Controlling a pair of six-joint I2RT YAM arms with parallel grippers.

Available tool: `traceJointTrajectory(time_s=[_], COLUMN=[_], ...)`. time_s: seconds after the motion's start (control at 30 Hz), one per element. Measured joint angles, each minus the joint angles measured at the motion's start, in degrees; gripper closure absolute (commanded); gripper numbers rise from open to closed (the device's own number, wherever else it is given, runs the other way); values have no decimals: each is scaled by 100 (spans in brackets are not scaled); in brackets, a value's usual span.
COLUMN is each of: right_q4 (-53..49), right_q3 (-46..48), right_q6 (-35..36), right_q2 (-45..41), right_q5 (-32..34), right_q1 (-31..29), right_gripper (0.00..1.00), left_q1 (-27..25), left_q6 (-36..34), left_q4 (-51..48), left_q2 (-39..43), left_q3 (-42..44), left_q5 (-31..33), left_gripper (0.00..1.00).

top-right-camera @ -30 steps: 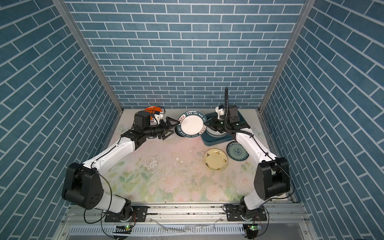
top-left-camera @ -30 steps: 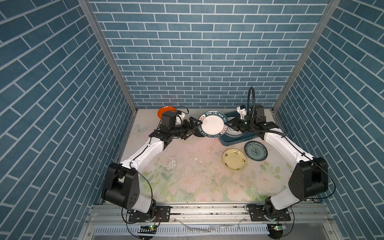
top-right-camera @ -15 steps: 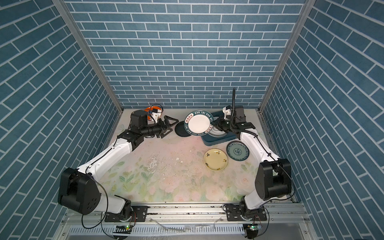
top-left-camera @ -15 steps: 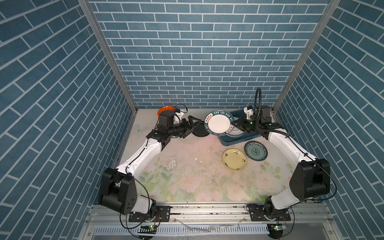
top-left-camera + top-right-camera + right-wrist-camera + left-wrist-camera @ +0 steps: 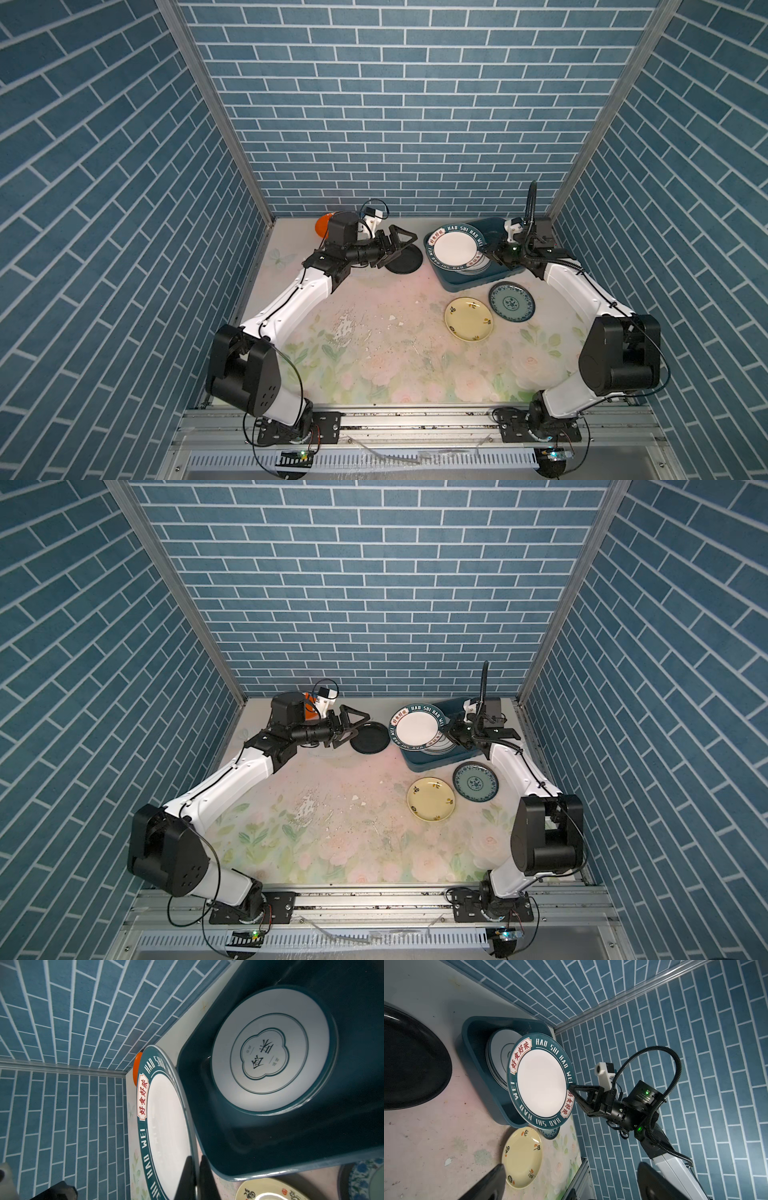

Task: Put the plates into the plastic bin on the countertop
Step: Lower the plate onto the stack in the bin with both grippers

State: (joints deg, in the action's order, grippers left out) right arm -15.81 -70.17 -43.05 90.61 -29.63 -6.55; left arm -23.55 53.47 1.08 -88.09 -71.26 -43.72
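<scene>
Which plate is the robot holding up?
The white plate with the teal lettered rim, pinched at its edge by the right tool and tilted near the bin. The black plate, yellow plate and patterned teal plate lie flat on the countertop.

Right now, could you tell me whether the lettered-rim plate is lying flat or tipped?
Tipped. The right gripper pinches the lettered-rim plate by its rim, steeply tilted, not yet lying in the plastic bin.

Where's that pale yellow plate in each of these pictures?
In a top view: pale yellow plate on the countertop, just in front of the plastic bin.
In a top view: plate again in front of the bin.
Left wrist: plate flat beside the bin.
Right wrist: only the plate's edge, beside the bin.
Shared landmark: the bin.
</scene>
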Motion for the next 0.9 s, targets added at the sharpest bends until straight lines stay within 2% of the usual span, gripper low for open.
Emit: traceJointTrajectory(time_s=[0.6, 0.9], right_q4=[579, 883], right_q3=[7, -28], right_q6=[-26, -63], right_q2=[903, 1475], right_q5=[341, 352], right_q1=[496, 632], right_gripper=[100, 100], left_q1=[-702, -852], left_q6=[-35, 138], left_q4=[127, 114], left_q2=[-1486, -2135], left_q3=[-1196, -1655], left_q5=[-184, -245], left_gripper=[0, 0])
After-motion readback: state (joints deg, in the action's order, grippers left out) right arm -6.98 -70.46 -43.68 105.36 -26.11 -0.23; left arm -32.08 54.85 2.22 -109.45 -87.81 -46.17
